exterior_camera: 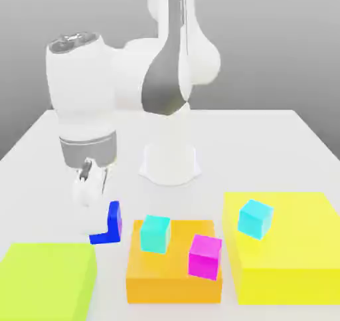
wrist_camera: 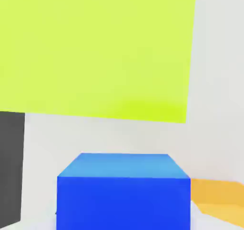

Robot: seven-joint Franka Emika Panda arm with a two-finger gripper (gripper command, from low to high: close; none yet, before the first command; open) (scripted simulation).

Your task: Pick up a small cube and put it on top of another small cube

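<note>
Exterior view: on the white tabletop [exterior_camera: 285,133], the arm's white gripper [exterior_camera: 89,192] hangs just at ten o'clock of a blue cube; whether its fingers are open or closed I cannot tell. An orange slab [exterior_camera: 174,280] carries a cyan cube [exterior_camera: 155,233] and, at four o'clock of it, a magenta cube [exterior_camera: 204,256]. At three o'clock, a yellow slab [exterior_camera: 292,260] bears another cyan cube [exterior_camera: 255,218]. A lime slab [exterior_camera: 45,280] lies at seven o'clock of the blue block.

Hand view: the blue block [wrist_camera: 124,193] sits close, the lime slab [wrist_camera: 95,48] beyond it.
</note>
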